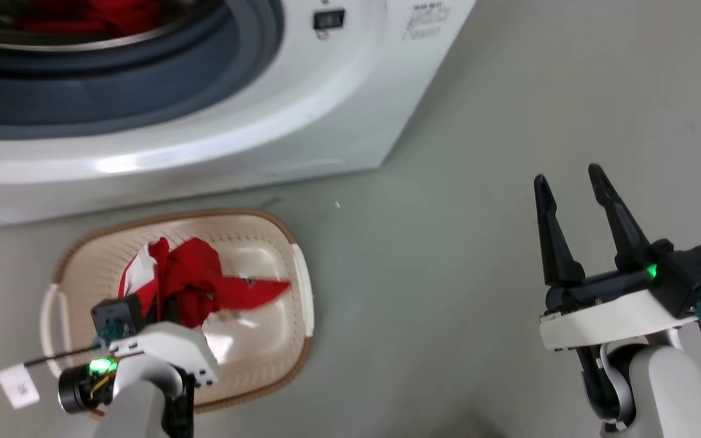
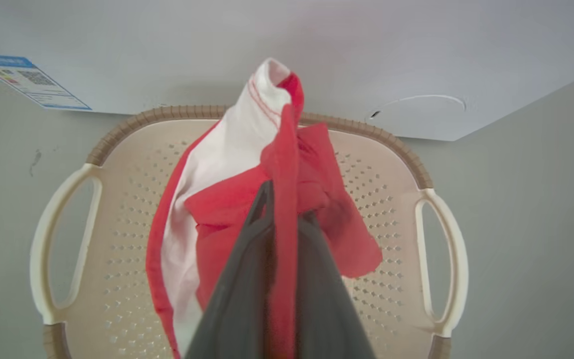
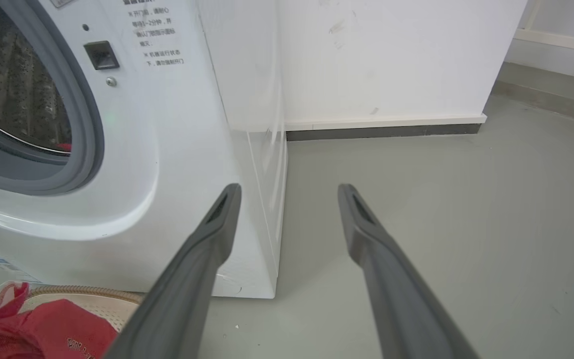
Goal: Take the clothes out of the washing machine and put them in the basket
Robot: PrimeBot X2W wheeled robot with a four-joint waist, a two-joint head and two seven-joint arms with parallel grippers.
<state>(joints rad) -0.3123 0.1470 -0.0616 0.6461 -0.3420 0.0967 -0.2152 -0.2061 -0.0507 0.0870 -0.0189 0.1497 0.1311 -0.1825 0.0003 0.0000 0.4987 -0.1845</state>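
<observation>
The washer (image 1: 326, 91), at 11 o'clock, has red cloth (image 1: 83, 15) inside, so unloading looks unfinished. Over the basket (image 1: 253, 243), at 7, the left gripper (image 2: 287, 209) pinches clothes (image 1: 204, 280), with release left. The right gripper (image 1: 568, 176), at 4, is spread and empty.

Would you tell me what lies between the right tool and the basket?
In the head view, bare grey floor lies between the right tool and the basket.
</observation>
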